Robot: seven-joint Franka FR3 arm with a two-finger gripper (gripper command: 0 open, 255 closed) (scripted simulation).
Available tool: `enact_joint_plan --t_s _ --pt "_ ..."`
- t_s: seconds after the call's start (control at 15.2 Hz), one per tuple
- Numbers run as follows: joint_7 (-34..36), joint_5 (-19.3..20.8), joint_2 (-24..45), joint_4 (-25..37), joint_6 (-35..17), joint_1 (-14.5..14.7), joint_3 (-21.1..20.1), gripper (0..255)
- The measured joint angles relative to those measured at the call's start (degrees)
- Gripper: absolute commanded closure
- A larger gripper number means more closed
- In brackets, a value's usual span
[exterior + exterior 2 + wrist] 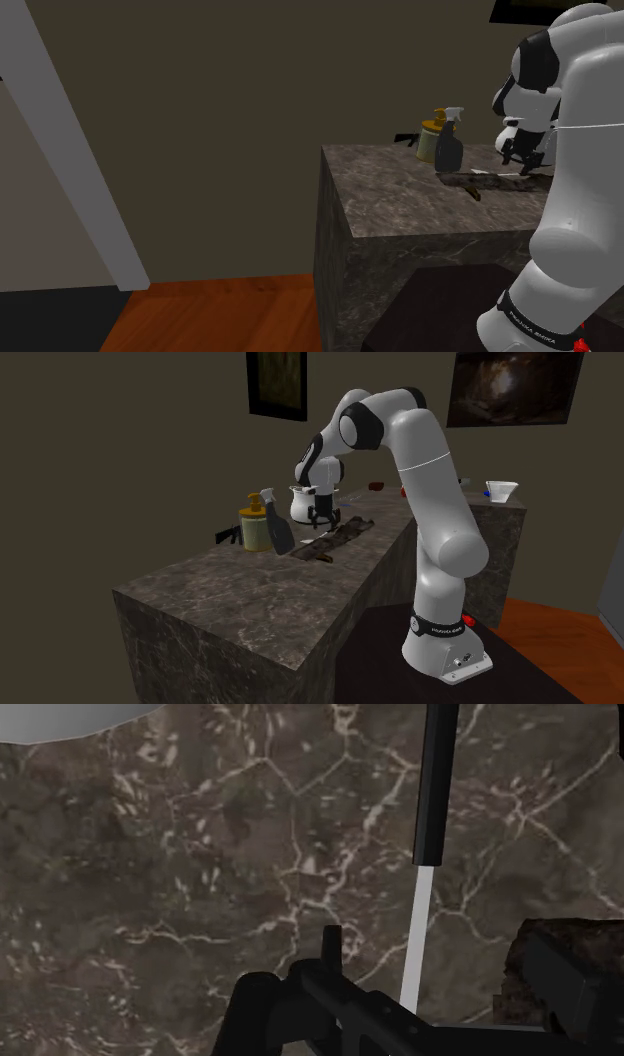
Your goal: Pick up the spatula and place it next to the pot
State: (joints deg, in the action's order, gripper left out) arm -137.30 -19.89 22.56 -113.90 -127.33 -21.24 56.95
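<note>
The spatula (436, 794) lies flat on the dark marble counter (200, 884); it has a black handle and a thin white shaft. The shaft runs down between my fingers and neither finger touches it. My gripper (400, 989) hangs low over it, open, with the fingers standing wide apart. The white pot (60, 719) sits just beyond the gripper, a short way from the spatula. In the second exterior view the gripper (320, 518) points down at the counter right beside the pot (299, 503). In the shoulder view the gripper (521, 157) hovers above the spatula's pale end (484, 172).
A dark spray bottle (274, 522) and a yellow soap bottle (254, 522) stand near the pot. A dark brown rough object (335, 540) lies on the counter beside the gripper. The counter's edge (335, 215) drops to a wooden floor. A white bowl (503, 489) sits on the far counter.
</note>
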Motion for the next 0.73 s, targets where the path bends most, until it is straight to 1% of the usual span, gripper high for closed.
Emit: enact_joint_plan --t_s 0.13,0.4,0.46,0.73 --pt "0.01 0.01 -0.01 0.01 0.0 0.01 0.01 0" --pt "2.44 4.14 -3.91 1.52 3.99 2.9 3.17 0" --pt "2.93 4.56 -4.25 1.93 4.61 3.29 3.41 0" --pt "3.31 5.1 -4.65 2.53 5.48 3.6 3.74 0"
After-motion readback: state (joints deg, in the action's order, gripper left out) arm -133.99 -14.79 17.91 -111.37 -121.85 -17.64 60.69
